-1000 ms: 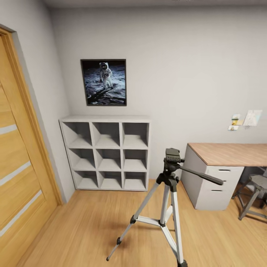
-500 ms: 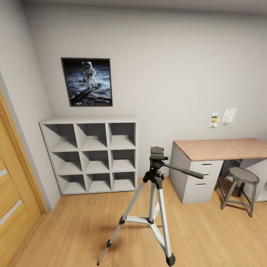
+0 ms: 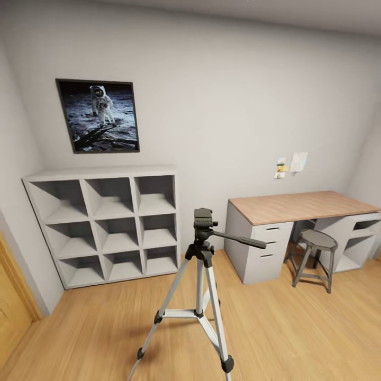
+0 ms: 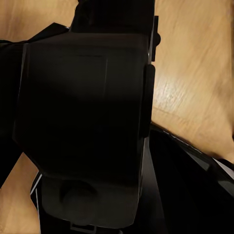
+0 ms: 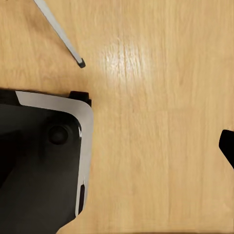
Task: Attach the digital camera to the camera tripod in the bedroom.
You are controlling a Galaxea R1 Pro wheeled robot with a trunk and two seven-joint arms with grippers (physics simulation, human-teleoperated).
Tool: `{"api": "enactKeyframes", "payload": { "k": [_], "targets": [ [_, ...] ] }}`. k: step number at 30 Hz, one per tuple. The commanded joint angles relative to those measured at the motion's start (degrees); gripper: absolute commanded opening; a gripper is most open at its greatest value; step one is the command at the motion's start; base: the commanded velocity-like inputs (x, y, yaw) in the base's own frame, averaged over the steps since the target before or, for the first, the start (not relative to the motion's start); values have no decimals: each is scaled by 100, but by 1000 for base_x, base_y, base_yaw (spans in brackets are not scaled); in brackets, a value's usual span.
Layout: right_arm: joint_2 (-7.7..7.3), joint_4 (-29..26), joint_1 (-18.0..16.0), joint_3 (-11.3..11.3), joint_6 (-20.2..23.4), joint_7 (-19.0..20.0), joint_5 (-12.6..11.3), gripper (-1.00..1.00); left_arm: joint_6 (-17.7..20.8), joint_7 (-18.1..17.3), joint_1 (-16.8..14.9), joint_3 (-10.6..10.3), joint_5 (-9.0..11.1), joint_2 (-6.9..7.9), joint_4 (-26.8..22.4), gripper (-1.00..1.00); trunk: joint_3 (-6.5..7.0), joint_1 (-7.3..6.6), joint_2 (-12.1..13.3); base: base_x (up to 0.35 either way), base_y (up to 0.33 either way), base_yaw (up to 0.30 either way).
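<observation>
In the head view, the camera tripod point(image 3: 201, 286) is seen standing upright on the light wood floor point(image 3: 296, 333) of the bedroom, in the lower middle of the picture and well apart from the furniture behind it. Three silver legs are spread from a black collar, braced lower down by silver struts from the centre column and tipped with black feet. A black head is carried on top, with a flat mounting plate, and a long black pan handle point(image 3: 241, 241) is extended toward the desk point(image 3: 296, 206). That desk, wood-topped on white drawers, is set against the pale grey wall, with a grey round-seated stool point(image 3: 315, 255) just in front of it. A white cube shelf point(image 3: 106, 222) is placed against the same wall, and an astronaut poster point(image 3: 99, 116) is hung above it. In the left wrist view, a large dark body is shown close up over the wood floor; whether the left gripper is spread or pressed together cannot be told. In the right wrist view, one silver tripod leg with a black foot point(image 5: 81, 63) is seen resting on the floor, beside a black, silver-edged part of the robot point(image 5: 44, 165); the state of the right gripper cannot be told there either.
</observation>
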Motion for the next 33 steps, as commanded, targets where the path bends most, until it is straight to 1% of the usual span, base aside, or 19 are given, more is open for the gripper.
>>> {"api": "enactKeyframes", "payload": {
  "k": [1, 10, 14, 33],
  "targets": [
    [-1, 19, -7, -11, -30, 8, 52, 100, 6, 6, -1, -50, 31, 0, -1, -100, -2, 2, -4, 0, 0, -244],
    [1, 19, -8, -11, -34, 6, 58, 100, 6, 6, -1, -50, 31, 0, -1, -100, -2, 2, -4, 0, 0, -243],
    [0, 19, -8, -11, -35, 7, 60, 100, 6, 6, -1, -50, 35, 0, -1, -100, -2, 2, -4, 0, 0, -166],
    [-22, 19, -6, -3, -37, 8, 77, 100, 4, 6, -1, -50, 38, 2, -1, -100, -2, 2, -4, 0, 0, -15]
  ]
}}
